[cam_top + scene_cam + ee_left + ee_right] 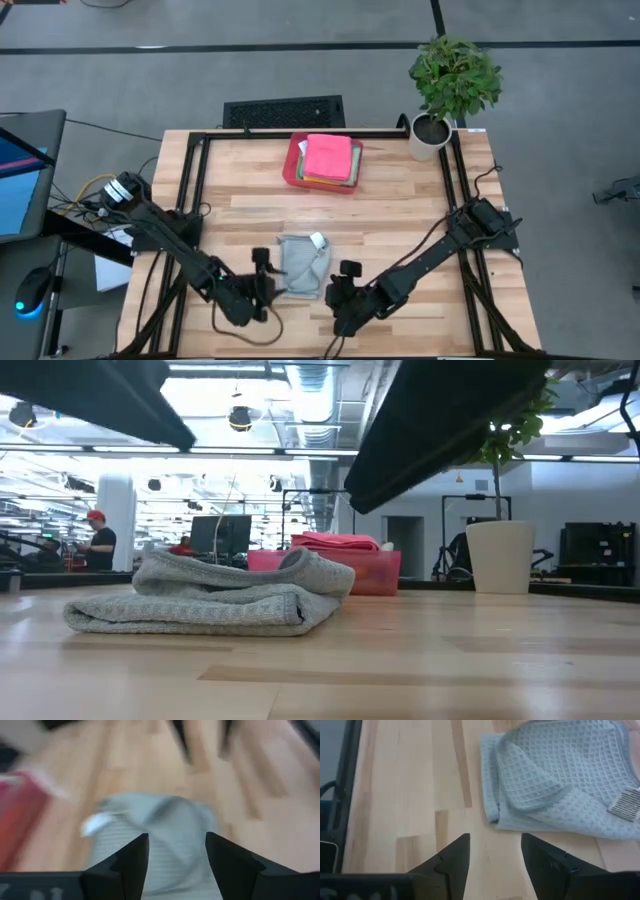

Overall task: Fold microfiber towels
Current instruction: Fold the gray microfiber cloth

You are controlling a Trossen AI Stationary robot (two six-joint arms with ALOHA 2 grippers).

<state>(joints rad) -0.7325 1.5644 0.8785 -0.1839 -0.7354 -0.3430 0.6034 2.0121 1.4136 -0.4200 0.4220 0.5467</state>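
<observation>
Wooden table (400, 210) — folded grey towel (303, 265) between left gripper (262, 284) and right gripper (342, 292), fingers parted, empty.

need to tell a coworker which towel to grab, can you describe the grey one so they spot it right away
Start at the wooden table and look to its near edge, between the two arms. The grey towel lies there folded, alone on the bare wood. Unlike the pink towel stacked in the red tray at the far side, it is grey, waffle-textured and has a white tag.
</observation>
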